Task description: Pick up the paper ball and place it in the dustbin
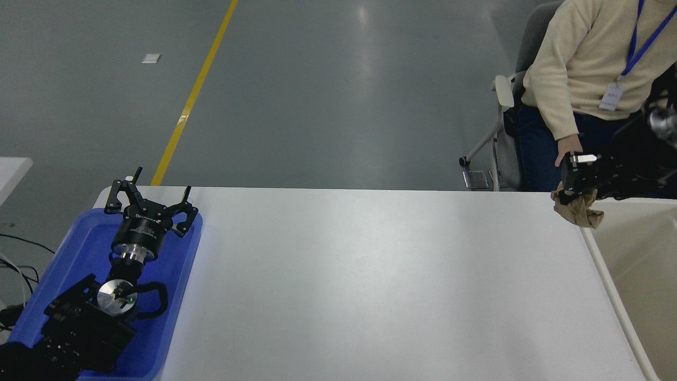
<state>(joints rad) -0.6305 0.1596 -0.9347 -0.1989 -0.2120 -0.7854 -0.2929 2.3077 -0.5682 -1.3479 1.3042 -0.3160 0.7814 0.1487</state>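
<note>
The tan paper ball (578,211) hangs in the air at the table's far right corner, with my right gripper (575,182) shut on its top. It sits just left of the cream dustbin (600,264), level with the bin's far left corner. The right arm comes in from the right edge, raised well above the table. My left gripper (149,202) stands open over the blue tray (79,248) at the lower left, parked there.
A person in a cream sweater (592,53) sits on a chair (508,106) beyond the table's far right corner, one hand (567,145) just behind my right gripper. The white table (370,275) spans the middle. Cables lie at the far left.
</note>
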